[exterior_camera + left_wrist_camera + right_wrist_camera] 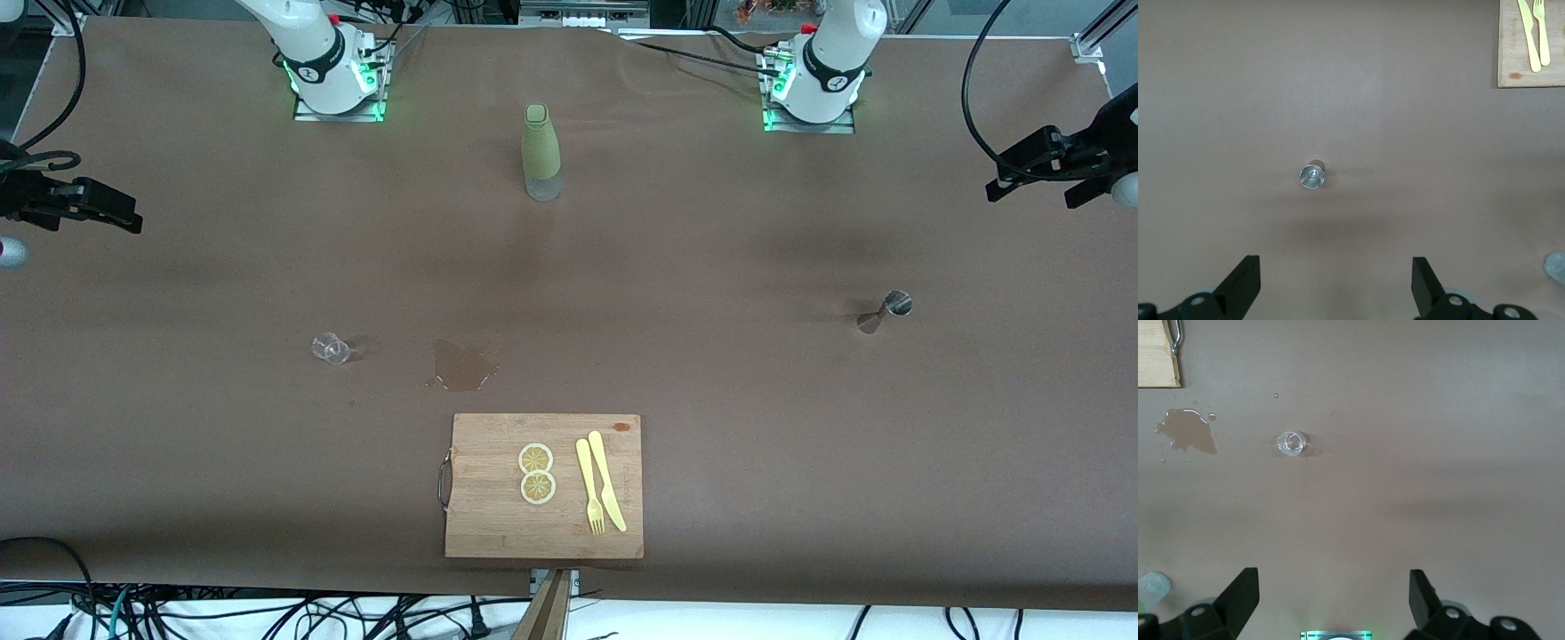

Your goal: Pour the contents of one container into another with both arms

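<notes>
both sets of fingers spread wide: drop the left gripper (1335, 290) squarely over the jigger (1312, 177), the right gripper (1333, 603) over the glass cup (1290, 444).

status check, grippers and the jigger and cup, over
Left gripper open, high over jigger. Right gripper open, high over glass cup. Both upright, untouched. Wet spill beside cup; nothing blocking.

Brown table (711, 267): bottle (540, 153), glass cup (330, 348), puddle (462, 366), jigger (885, 310), cutting board (498, 516).
</notes>
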